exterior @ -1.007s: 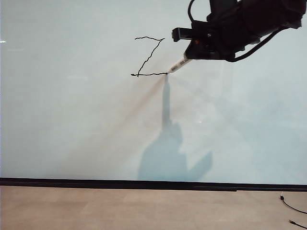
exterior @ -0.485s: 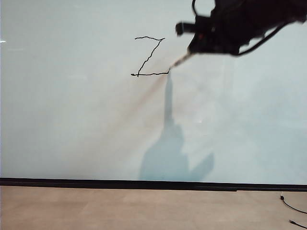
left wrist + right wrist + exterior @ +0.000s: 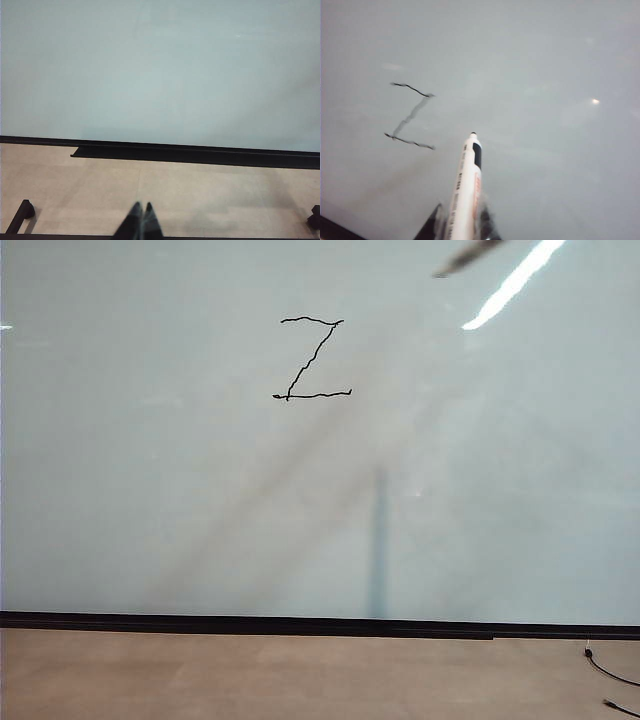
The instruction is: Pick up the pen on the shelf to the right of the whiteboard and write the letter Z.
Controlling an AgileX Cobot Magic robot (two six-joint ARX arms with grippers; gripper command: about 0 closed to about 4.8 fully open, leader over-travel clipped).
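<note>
So the thin wobbly black letter Z (image 3: 312, 359) is already sitting complete on the big glossy pale grey-white whiteboard (image 3: 150, 500), in its upper middle part, with all three strokes joined up. The slim white pen with dark printed markings and a small black tip (image 3: 468, 187) is clamped between the closed jaws of the right gripper (image 3: 460, 225), and in the right wrist view its tip is seen off the whiteboard surface, beside the Z's bottom stroke rather than touching it. In the exterior view only a blurred dark sliver shows at the top edge, above and to the right of the Z, so the arm itself can't really be made out there. The left gripper (image 3: 142, 211) is parked low in front of the whiteboard's black bottom strip (image 3: 200, 152), fingers pressed together, nothing held. The writing looks basically done, so what's left is probably a clean retreat: the pen should be kept firmly pinched and pulled straight away from the whiteboard, not dragged sideways, or a stray line could be added to the Z.
</note>
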